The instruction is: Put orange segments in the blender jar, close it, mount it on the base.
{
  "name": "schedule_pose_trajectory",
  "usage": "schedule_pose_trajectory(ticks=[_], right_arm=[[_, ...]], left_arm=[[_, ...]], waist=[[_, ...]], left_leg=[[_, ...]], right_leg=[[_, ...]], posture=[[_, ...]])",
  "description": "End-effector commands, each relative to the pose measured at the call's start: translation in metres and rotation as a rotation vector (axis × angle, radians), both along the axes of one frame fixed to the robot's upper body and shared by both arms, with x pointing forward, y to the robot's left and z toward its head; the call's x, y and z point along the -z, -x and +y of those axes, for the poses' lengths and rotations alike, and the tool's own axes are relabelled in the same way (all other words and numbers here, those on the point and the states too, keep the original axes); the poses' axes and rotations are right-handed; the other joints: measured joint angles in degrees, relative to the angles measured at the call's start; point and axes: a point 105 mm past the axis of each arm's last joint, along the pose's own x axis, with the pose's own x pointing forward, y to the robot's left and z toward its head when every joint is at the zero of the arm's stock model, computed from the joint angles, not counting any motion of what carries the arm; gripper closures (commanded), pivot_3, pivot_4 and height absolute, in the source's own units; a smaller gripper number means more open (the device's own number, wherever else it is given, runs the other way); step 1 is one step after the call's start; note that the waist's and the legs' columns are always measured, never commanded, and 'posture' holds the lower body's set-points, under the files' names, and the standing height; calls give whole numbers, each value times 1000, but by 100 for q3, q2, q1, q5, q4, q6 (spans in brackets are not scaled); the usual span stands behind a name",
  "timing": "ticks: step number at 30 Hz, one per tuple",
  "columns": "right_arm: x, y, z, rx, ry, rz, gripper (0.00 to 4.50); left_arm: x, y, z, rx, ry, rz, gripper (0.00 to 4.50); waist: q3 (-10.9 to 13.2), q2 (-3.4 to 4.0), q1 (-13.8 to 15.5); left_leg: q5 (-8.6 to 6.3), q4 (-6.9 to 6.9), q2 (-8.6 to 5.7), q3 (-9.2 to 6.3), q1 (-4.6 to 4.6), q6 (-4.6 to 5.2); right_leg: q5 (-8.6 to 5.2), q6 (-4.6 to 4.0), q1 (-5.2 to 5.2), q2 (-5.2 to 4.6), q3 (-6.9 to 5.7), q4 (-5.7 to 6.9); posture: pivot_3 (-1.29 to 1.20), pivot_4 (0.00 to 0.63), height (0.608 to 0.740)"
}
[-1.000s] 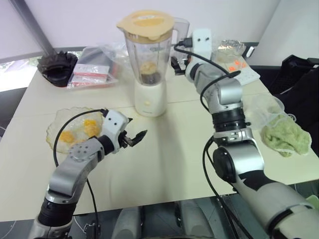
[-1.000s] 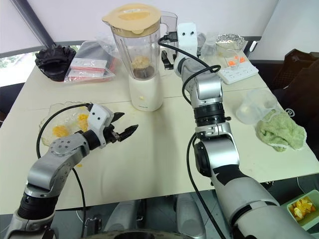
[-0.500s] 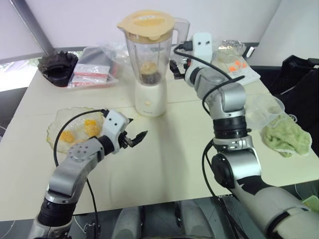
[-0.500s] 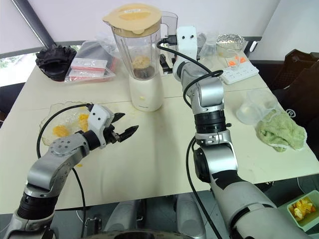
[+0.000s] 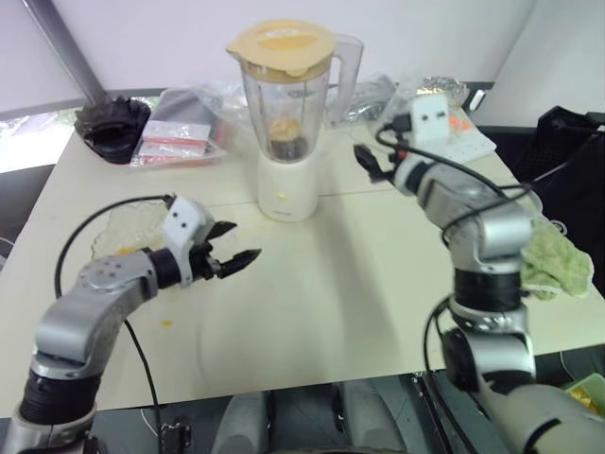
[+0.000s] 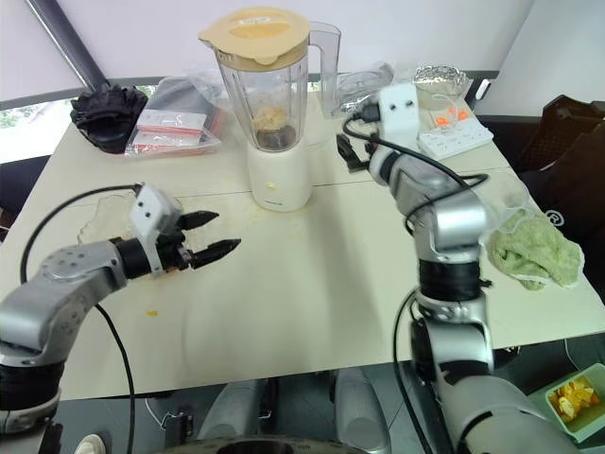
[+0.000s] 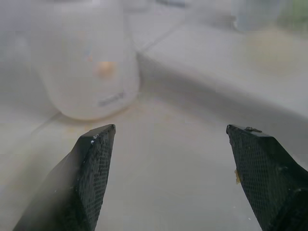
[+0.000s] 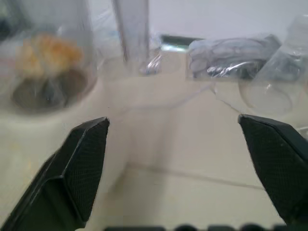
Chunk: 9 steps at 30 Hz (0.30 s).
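The blender jar (image 6: 274,90) stands mounted on the base (image 6: 278,177) near the middle of the desk's (image 6: 321,284) far half, closed by a flat cream-yellow lid (image 6: 253,26). Through the clear wall, orange segments (image 6: 271,116) lie in a small heap just above the blades. The jar's handle points toward the desk's far right corner.

The left tool (image 6: 210,235) hangs over the desk's left half, its two black fingers spread and empty, pointing toward the middle of the desk. Its wrist view looks between the wide-set fingers (image 7: 91,178) at the base. Behind this tool, by the desk's left edge, a shallow clear glass dish (image 5: 123,232) is partly hidden by the arm.

The right tool (image 5: 367,163) hovers just right of the base, apart from it, fingers spread with nothing between them; its wrist view shows them standing wide (image 8: 82,163) with the jar's lower part and fruit beside them.

Along the far edge lie a black ridged object (image 6: 109,109), clear bags (image 6: 175,128) and a white power strip (image 6: 454,132). A green cloth (image 6: 534,251) sits at the right edge. One small orange scrap (image 6: 151,312) lies on the desk near the front left.
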Motion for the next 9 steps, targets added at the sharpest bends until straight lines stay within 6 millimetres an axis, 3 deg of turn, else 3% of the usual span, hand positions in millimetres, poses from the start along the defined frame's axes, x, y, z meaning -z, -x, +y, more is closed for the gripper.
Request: schedule_pose_trajectory(ticks=[1,3,6,9], right_arm=[[-18,27,5,-186,34,-97,31],[-16,42,3,-283,68,-113,31],[-10,81,-4,-491,106,-97,31],[-8,94,-12,-542,109,-66,31]], left_arm=[[-15,-1,7,-12,10,-39,664],[-18,0,9,-10,14,-44,664],[-23,4,15,-12,2,-54,664],[-25,5,19,-22,7,-56,664]], waist=[[0,0,-18],[1,-1,-19],[3,-6,0],[7,-13,6]], left_leg=[[0,0,0,2,1,0],[0,-1,1,5,4,0],[0,-1,5,0,5,0],[0,2,7,1,4,1]], right_leg=[[0,1,0,0,1,0],[-1,1,0,3,2,0],[-3,3,2,9,2,0],[-5,2,5,9,2,-2]], posture=[[0,150,740],[0,150,740],[0,150,740],[0,150,740]])
